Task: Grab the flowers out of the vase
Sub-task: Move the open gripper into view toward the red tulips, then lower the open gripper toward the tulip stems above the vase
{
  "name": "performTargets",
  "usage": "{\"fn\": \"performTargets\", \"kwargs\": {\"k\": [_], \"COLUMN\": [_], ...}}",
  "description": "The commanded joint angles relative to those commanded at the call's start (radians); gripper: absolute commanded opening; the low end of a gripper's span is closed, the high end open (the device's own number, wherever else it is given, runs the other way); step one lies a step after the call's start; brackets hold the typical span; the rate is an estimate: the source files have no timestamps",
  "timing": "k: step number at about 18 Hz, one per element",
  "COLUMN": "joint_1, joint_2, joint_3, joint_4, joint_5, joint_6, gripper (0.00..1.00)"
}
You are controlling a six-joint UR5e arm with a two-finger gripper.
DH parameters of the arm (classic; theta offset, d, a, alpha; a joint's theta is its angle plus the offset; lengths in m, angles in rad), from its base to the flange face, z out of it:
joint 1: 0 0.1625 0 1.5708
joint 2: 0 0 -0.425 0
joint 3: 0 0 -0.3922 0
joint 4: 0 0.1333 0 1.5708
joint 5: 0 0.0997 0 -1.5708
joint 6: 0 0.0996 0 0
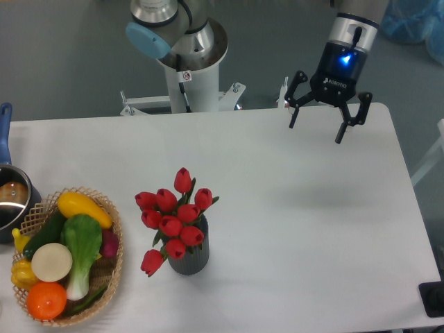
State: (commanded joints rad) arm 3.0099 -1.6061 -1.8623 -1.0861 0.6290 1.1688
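Note:
The flowers (171, 220), a bunch of red tulip buds with green stems, stand in the vase (190, 256), a small dark grey ribbed cylinder at the front middle of the white table (305, 229). The bunch spreads wider than the vase mouth. My gripper (317, 133) hangs open and empty above the far right part of the table, well to the right of and behind the flowers. Its two black fingers point down.
A wicker basket (104, 291) with colourful vegetables and fruit sits at the front left, close to the vase. A steel pot (12, 201) with a blue handle is at the left edge. The robot base (189, 69) stands behind the table.

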Motion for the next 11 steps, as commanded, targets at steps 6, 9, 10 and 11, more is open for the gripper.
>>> {"fn": "performTargets", "kwargs": {"k": [6,9,10,11], "joint_1": [-0.172,-0.212,-0.223,-0.224], "joint_2": [-0.029,-0.058,-0.067,-0.081], "joint_3": [0.037,0.040,0.041,0.045], "joint_4": [0.000,0.000,0.000,0.000], "joint_5": [0.008,0.012,0.012,0.012], "joint_6": [0.114,0.123,0.135,0.140], "gripper": [1.00,1.00,1.00,1.00]}}
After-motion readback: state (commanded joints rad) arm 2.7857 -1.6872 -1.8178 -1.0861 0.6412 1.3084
